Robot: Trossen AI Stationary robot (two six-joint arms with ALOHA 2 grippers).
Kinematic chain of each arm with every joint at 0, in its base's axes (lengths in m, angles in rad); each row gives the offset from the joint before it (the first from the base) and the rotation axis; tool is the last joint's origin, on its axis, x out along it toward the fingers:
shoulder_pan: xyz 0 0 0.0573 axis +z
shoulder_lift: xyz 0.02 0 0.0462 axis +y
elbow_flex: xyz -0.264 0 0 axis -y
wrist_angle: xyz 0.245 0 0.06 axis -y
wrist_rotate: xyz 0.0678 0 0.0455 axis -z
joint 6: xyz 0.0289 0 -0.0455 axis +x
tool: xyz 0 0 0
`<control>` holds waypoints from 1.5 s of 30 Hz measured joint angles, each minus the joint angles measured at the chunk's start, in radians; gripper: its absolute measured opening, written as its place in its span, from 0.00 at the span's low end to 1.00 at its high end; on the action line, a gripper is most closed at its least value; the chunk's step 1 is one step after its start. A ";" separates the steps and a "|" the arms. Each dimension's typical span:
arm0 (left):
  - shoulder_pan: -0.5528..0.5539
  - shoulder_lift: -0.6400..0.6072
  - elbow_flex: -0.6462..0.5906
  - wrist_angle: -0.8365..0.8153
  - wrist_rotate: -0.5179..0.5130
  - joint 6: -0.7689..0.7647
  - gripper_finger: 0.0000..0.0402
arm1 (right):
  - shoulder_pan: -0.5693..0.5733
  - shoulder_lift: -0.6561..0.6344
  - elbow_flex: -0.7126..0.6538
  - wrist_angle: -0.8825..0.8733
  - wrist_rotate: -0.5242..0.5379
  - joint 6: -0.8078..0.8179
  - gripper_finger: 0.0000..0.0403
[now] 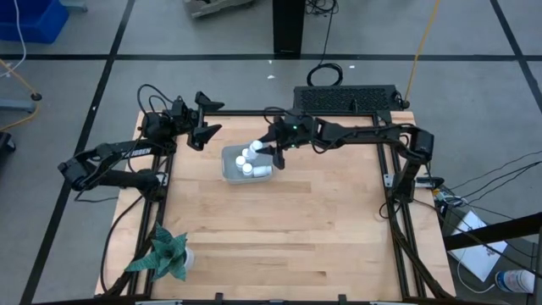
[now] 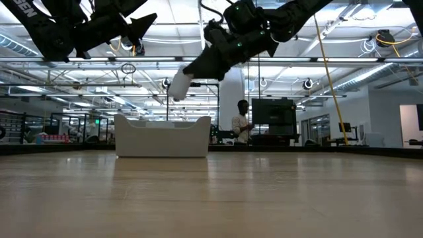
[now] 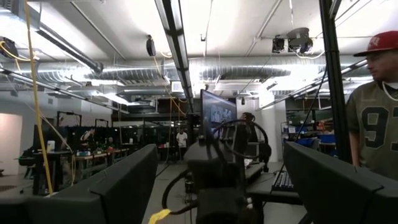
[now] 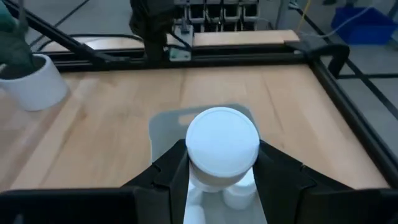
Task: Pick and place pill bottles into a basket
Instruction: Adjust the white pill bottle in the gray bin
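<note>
Basket holds perhaps four pill bottles; right pincer clamps another above it.

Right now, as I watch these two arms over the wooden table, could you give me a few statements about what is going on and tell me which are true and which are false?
1. The right gripper is shut on a pill bottle. True.
2. That bottle already rests on the basket floor. False: in the low view it hangs in the air above the basket.
3. The left gripper is open and holds nothing. True.
4. The basket is still empty. False: white bottles already lie inside it.
5. The green plant stands right beside the basket. False: it stands far off, at a table corner.
</note>
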 joint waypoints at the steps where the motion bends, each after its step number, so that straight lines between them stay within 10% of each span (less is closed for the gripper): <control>1: 0.000 0.000 0.000 0.000 -0.001 0.000 0.87 | 0.003 0.011 0.018 -0.015 0.000 -0.010 0.34; 9: -0.001 0.000 0.000 -0.002 -0.009 0.000 0.88 | 0.007 0.129 0.148 -0.235 0.002 -0.073 0.34; 45: 0.006 0.000 0.000 -0.027 0.003 0.013 0.88 | -0.053 0.150 0.098 -0.237 0.029 -0.072 0.34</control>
